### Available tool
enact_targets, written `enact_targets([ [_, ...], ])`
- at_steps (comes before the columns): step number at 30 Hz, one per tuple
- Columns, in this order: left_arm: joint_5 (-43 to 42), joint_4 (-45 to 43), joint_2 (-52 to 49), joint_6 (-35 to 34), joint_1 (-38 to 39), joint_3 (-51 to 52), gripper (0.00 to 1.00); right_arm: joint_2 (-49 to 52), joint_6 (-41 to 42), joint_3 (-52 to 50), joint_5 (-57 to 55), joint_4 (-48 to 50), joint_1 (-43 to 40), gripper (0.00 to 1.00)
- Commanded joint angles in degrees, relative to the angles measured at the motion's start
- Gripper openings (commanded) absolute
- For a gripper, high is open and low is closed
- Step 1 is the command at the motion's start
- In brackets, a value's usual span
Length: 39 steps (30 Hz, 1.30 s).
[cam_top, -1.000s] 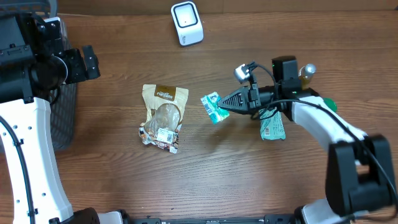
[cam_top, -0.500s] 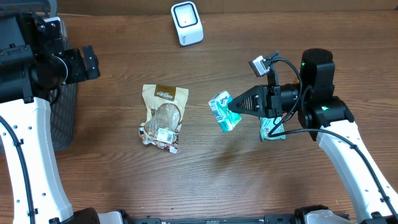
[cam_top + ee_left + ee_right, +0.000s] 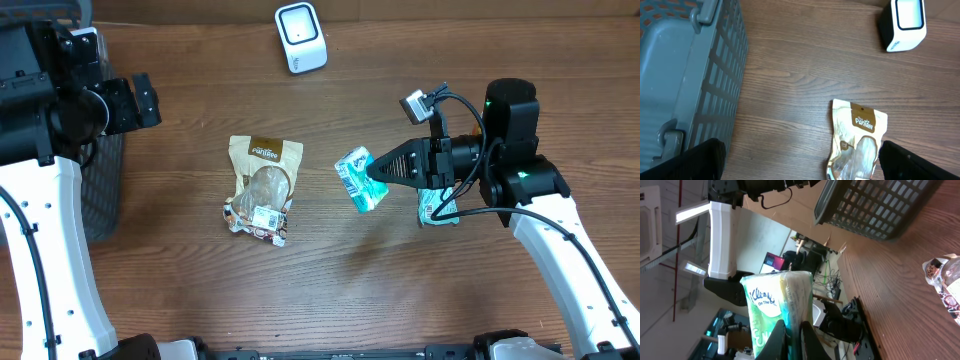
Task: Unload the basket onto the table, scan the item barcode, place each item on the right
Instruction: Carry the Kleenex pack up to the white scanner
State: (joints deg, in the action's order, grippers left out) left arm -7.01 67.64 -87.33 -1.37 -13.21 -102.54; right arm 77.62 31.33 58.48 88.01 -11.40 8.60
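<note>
Tissue pack (image 3: 360, 180) was raised & turned, pinched in right jaws (left jaws left wide), scanner (image 3: 301, 38) not faced yet imo.

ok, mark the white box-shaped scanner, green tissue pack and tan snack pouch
white box-shaped scanner (image 3: 298, 27), overhead view, its front window.
green tissue pack (image 3: 352, 178), overhead view, wrapper's middle.
tan snack pouch (image 3: 264, 188), overhead view, its middle.
</note>
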Motion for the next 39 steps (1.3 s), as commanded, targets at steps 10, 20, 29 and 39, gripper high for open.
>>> enact_targets([
  [10, 0.1, -0.2, -0.1, -0.3, 0.3, -0.6, 1.00, -1.1, 0.2, 0.4, 1.9, 0.1, -0.2, 0.04],
  [20, 0.1, -0.2, -0.1, -0.3, 0.3, -0.6, 0.99, -1.1, 0.2, 0.4, -1.3, 0.1, -0.2, 0.04],
  [29, 0.1, -0.2, -0.1, -0.3, 0.3, -0.6, 1.00, -1.1, -0.3, 0.3, -13.2, -3.7, -0.2, 0.04],
  [39, 0.1, -0.2, -0.1, -0.3, 0.3, -0.6, 1.00, -1.1, -6.3, 0.3, -48.5, -20.7, 5.6, 0.04],
])
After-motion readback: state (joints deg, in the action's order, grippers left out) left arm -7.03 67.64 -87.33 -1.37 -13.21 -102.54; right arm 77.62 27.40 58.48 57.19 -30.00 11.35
